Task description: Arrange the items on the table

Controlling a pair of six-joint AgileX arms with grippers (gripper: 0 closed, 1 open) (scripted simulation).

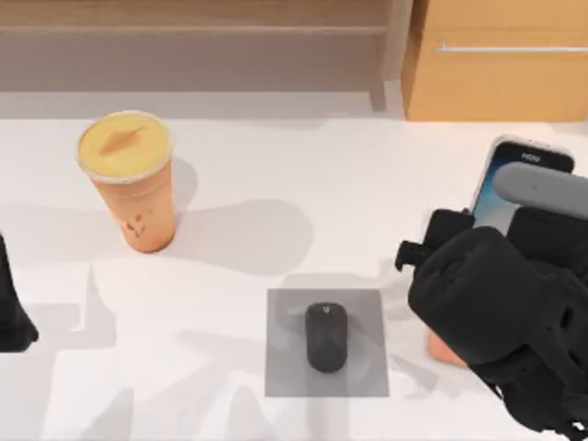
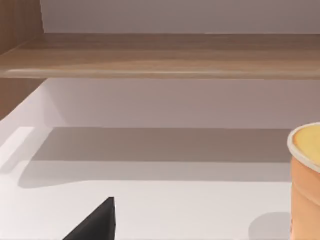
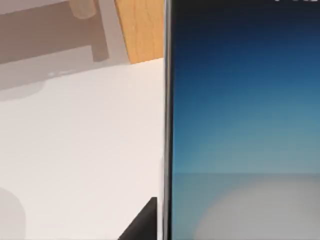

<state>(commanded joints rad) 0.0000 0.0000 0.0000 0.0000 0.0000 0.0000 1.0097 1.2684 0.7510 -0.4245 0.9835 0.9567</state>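
Note:
A tall orange cup (image 1: 138,197) with a yellow lid stands at the table's (image 1: 276,156) back left, and its rim (image 2: 305,145) also shows in the left wrist view. The black mouse (image 1: 326,336) lies on a grey pad near the front middle. At the right, the smartphone (image 1: 514,170) is tilted up, its lower part hidden under my right arm. My right gripper (image 1: 450,243) is shut on it. The blue screen (image 3: 240,100) sits very close to the right wrist camera, with one black fingertip (image 3: 142,225) against its edge. My left gripper (image 1: 14,317) is parked at the left edge.
The grey pad (image 1: 285,354) lies under the mouse. A small salmon-coloured object (image 1: 444,351) peeks out beneath my right arm. A wooden cabinet (image 1: 496,60) with a metal handle stands at the back right, and a wooden shelf (image 1: 193,18) runs along the back.

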